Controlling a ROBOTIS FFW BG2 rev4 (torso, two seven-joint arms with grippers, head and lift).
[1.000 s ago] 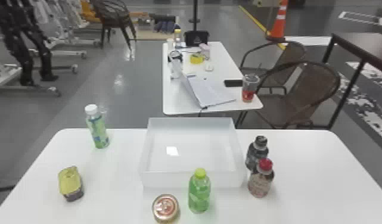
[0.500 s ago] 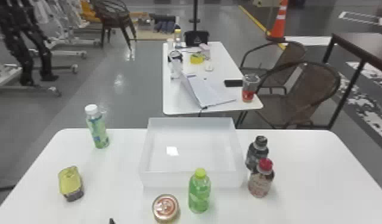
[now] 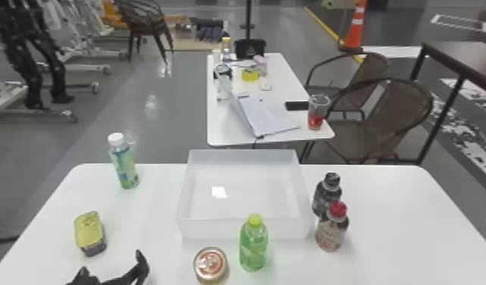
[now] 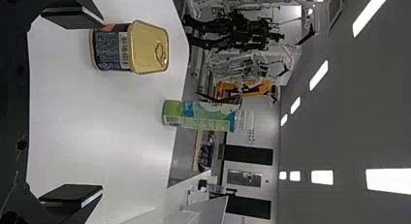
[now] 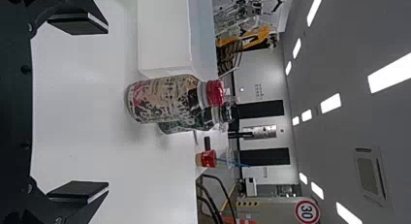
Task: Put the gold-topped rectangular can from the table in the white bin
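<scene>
Gleaming near left gripper [image 3: 112, 262]: smooth metal gold-topped rectangular can [image 4: 151, 47]. Right gripper [image 5: 107, 108] facing rounded plastic bottle [image 5: 167, 98]. Both jaws released.

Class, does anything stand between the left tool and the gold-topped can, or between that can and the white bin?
Nothing visible stands between the left tool and the gold-topped can, nor between can and white bin. The white-capped bottle stands beyond that path, the round can nearer the robot.

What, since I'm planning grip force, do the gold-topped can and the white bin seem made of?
The gold-topped can looks like shiny metal: its lid gleams and carries a pull ring. The white bin is probably smooth plastic, judging by its milky, thin walls.
</scene>
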